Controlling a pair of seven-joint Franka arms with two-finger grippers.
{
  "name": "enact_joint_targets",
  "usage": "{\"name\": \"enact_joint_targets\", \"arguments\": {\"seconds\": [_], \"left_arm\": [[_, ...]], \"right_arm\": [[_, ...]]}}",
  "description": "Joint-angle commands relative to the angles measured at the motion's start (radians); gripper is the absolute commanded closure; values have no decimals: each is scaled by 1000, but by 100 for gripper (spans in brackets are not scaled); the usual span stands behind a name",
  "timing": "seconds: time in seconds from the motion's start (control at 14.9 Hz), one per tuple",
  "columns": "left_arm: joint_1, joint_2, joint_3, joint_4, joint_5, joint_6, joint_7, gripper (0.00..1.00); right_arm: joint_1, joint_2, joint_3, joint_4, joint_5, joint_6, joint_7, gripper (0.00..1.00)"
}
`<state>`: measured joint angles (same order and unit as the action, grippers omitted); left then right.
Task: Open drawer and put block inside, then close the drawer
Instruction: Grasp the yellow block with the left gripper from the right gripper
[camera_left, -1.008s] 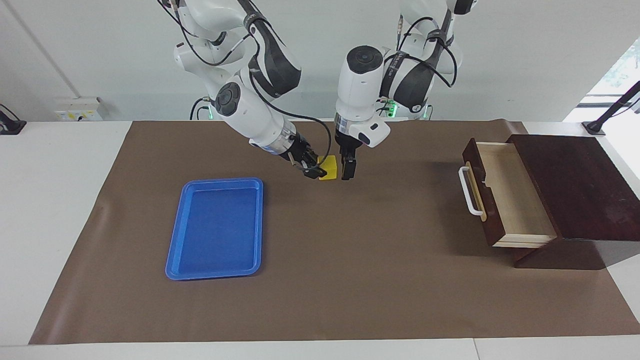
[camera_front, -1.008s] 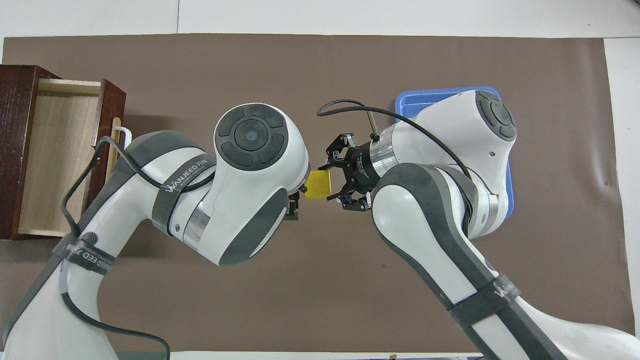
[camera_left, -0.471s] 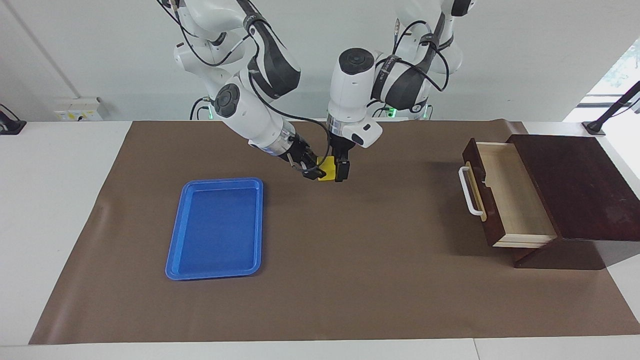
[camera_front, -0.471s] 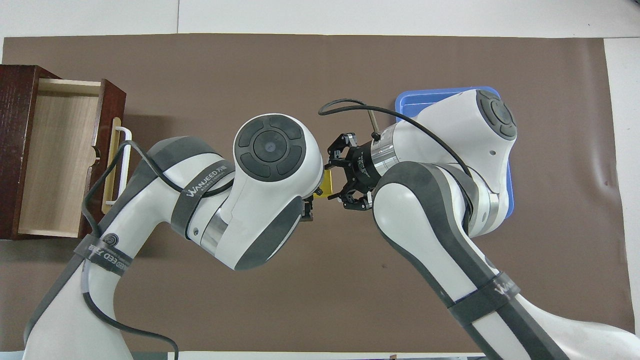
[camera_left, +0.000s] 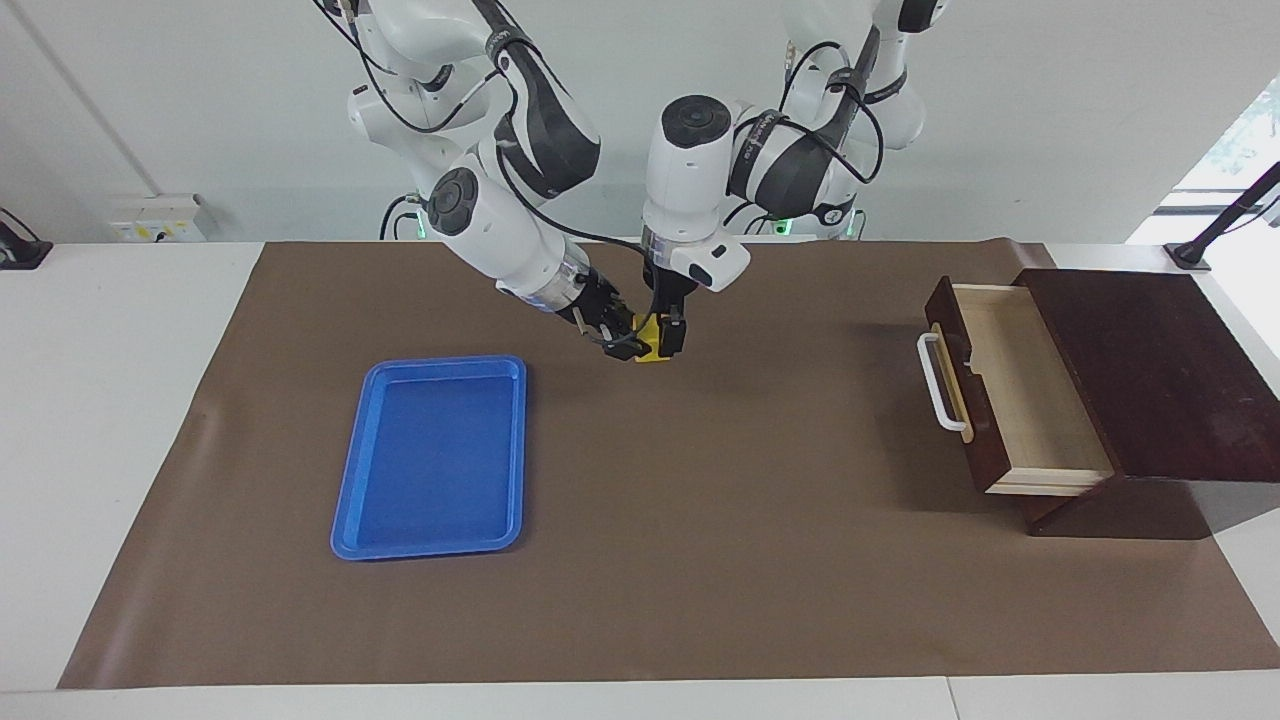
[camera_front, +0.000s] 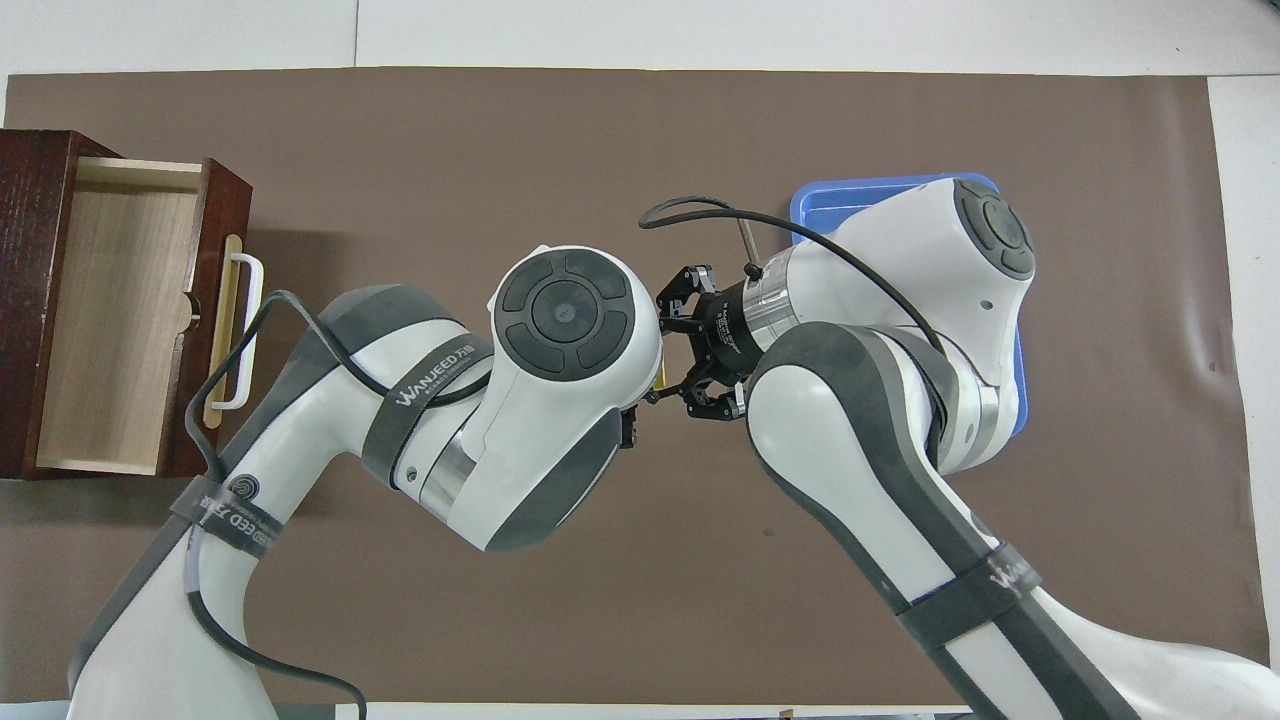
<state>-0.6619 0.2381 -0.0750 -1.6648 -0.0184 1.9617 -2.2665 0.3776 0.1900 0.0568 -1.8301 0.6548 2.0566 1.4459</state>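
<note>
Holding the block (camera_left: 652, 343) clamped above the tabltop's middle, the right end effector (camera_left: 622, 340) presents it sideways so the left end effector (camera_left: 668, 335), fingers apart, can straddle it from above. The handover seems needed because the drawer (camera_left: 1010, 385) stands open at the left arm's end of the tabletop (camera_left: 700, 560), well apart from the block.

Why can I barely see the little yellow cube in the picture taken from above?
Overhead view: the left arm's white wrist housing covers the yellow cube, leaving a sliver. Facing view: the cube shows between both pincers, and the open drawer casts a soft shadow on the brown mat.
</note>
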Motion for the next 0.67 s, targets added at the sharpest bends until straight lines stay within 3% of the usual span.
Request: {"name": "enact_joint_targets", "arguments": {"seconds": [0.0, 0.47, 0.54, 0.61], "left_arm": [[-19, -8, 15, -23, 9, 17, -22, 100], [-9, -10, 17, -21, 11, 2, -5, 100], [-5, -10, 20, -12, 11, -19, 5, 100], [-4, -11, 24, -3, 11, -39, 10, 100]], "right_arm": [[-6, 5, 3, 15, -6, -4, 25, 100], [-6, 6, 3, 23, -4, -7, 56, 100], [-8, 6, 3, 26, -7, -7, 69, 17], [-8, 8, 3, 37, -7, -9, 74, 0]]}}
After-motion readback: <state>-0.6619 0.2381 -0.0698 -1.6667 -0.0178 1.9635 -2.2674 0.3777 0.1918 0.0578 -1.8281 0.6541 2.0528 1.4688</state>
